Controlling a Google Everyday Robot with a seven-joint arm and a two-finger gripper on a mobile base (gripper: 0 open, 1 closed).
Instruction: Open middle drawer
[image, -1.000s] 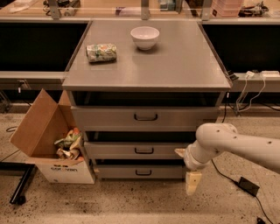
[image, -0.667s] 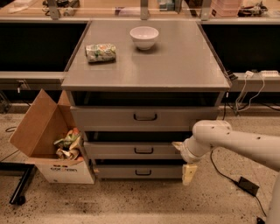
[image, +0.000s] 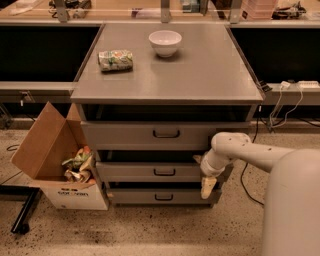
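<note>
The grey cabinet (image: 165, 95) has three drawers. The middle drawer (image: 135, 172) has a low grey front with a small dark loop handle (image: 164, 172) at its centre, and it sticks out slightly under the taller top drawer (image: 125, 135). My gripper (image: 206, 186) hangs from the white arm (image: 250, 155), pointing down. It is in front of the right end of the middle drawer, to the right of the handle and a little below it. It is not on the handle.
A third low drawer (image: 135, 196) sits at the bottom. A white bowl (image: 165, 42) and a snack bag (image: 115, 60) lie on the cabinet top. An open cardboard box (image: 55, 160) with trash stands on the floor at the left. Cables (image: 280, 107) hang at the right.
The arm has swung left, bringing the gripper from right of the cabinet to in front of the right end of the middle drawer. The drawers have not moved.
</note>
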